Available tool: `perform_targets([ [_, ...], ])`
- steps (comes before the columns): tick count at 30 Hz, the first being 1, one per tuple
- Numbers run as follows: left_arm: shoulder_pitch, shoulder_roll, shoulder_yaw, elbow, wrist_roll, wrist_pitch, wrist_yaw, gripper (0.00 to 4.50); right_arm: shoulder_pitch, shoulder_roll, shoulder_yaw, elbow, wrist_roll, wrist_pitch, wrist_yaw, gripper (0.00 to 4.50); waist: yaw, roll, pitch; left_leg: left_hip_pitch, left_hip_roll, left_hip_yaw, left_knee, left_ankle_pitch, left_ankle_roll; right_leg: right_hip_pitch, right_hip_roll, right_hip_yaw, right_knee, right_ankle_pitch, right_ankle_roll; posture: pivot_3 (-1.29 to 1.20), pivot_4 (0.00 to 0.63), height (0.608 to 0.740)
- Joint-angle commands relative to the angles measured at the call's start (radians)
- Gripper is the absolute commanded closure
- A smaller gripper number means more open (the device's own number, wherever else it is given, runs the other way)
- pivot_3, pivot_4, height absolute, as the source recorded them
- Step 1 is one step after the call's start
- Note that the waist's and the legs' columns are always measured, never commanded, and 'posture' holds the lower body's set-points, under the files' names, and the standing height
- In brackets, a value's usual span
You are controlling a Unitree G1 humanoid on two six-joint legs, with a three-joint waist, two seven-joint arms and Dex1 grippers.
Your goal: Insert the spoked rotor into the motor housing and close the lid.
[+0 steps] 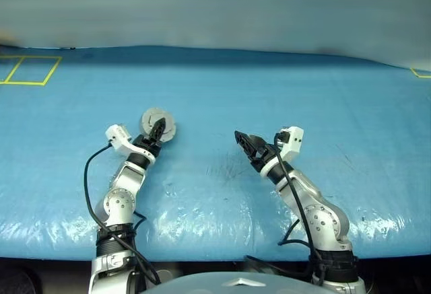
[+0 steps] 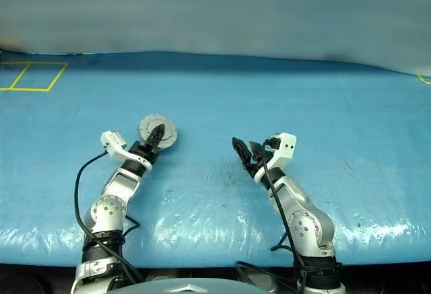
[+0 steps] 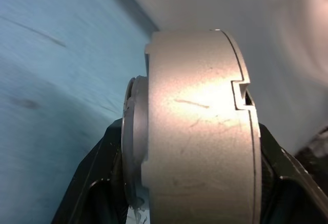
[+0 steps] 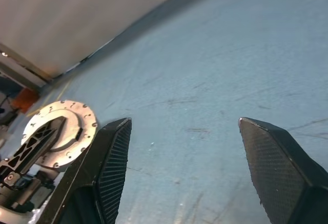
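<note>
Closest to the camera in the left wrist view, the two black fingers (image 3: pixel 89 183) of the left gripper (image 1: pixel 157 130) clamp a round silver assembly, the motor housing (image 3: pixel 200 131), across its thickness; its brushed metal side wall fills the space between them, with a small square notch cut into the seam where the lid (image 2: pixel 157 131) sits closed on one face and a smaller stepped boss on the other. From the head views the same gripper holds this disc on the left side of the blue table cover (image 1: pixel 222 99), one dark finger lying across the pale notched-edge face, which has a ring of small holes near its rim. I cannot tell where the spoked rotor is; no part of it is visible around the closed housing. To the right, well apart from the housing, the right gripper (image 1: pixel 248 143) points left and away with its textured black fingers (image 4: pixel 110 167) spread wide and nothing between them, only scuffed blue cover. Yellow tape lines (image 1: pixel 27 70) mark rectangles at the far left of the cover.
</note>
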Motion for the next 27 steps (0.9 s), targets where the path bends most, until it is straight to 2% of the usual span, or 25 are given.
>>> perform_targets([
  [1, -0.030, 0.029, 0.014, 0.011, 0.041, -0.060, -0.026, 1.89, 0.010, -0.004, 0.009, -0.041, -0.055, -0.020, -0.002, 1.01, 0.000, 0.000, 0.000, 0.000, 0.000, 0.000, 0.000, 0.000, 0.000, 0.000, 0.000, 0.000, 0.000, 0.000, 0.000, 0.00, 0.150, 0.740],
  [6, -0.019, 0.038, 0.000, 0.036, 0.069, -0.069, -0.068, 1.89, 0.018, 0.019, 0.025, -0.033, -0.085, -0.011, 0.010, 1.01, 0.002, -0.001, 0.000, 0.000, 0.000, 0.000, 0.002, 0.000, 0.000, 0.001, 0.000, 0.000, 0.000, 0.000, 0.003, 0.00, 0.150, 0.740],
  [7, -0.018, 0.039, -0.005, 0.040, 0.085, -0.072, -0.063, 1.39, 0.018, 0.023, 0.028, -0.031, -0.089, -0.009, 0.013, 0.99, 0.002, -0.001, 0.000, 0.000, 0.000, 0.000, 0.002, 0.000, 0.000, 0.001, 0.000, 0.000, 0.000, 0.000, 0.003, 0.00, 0.150, 0.740],
  [10, -0.013, 0.052, -0.015, 0.038, 0.090, -0.046, -0.089, 0.61, 0.012, 0.035, 0.035, -0.025, -0.107, -0.005, 0.013, 0.99, 0.001, -0.001, 0.000, 0.000, 0.000, 0.000, 0.002, 0.000, 0.000, 0.001, 0.000, 0.000, 0.000, 0.000, 0.003, 0.00, 0.150, 0.740],
  [11, -0.015, 0.062, -0.011, 0.037, 0.094, -0.043, -0.092, 0.17, 0.011, 0.034, 0.043, -0.023, -0.120, -0.001, 0.014, 0.99, 0.001, -0.001, 0.000, 0.000, 0.000, 0.000, 0.002, 0.000, 0.000, 0.001, 0.000, 0.000, 0.000, 0.000, 0.003, 0.00, 0.150, 0.740],
  [12, -0.020, 0.073, -0.004, 0.043, 0.105, -0.044, -0.078, 0.01, 0.012, 0.034, 0.047, -0.022, -0.128, 0.002, 0.015, 0.99, 0.001, -0.001, 0.000, 0.000, 0.000, 0.000, 0.002, 0.000, 0.000, 0.001, 0.000, 0.000, 0.001, 0.000, 0.002, 0.00, 0.150, 0.740],
  [20, -0.072, 0.175, 0.108, 0.137, 0.188, -0.143, 0.025, 0.01, 0.030, 0.033, 0.076, -0.023, -0.158, 0.007, 0.054, 0.99, -0.002, -0.001, 0.000, 0.001, 0.001, 0.000, 0.002, 0.001, -0.001, 0.001, 0.001, 0.000, 0.001, 0.000, 0.003, 0.00, 0.150, 0.740],
  [27, -0.037, 0.224, 0.128, 0.077, 0.205, -0.180, -0.016, 0.01, 0.033, 0.012, 0.107, -0.033, -0.263, -0.032, 0.043, 0.99, 0.002, -0.002, -0.001, 0.001, 0.000, 0.000, 0.001, 0.001, -0.001, 0.001, 0.000, 0.000, 0.001, 0.001, 0.000, 0.00, 0.150, 0.740],
])
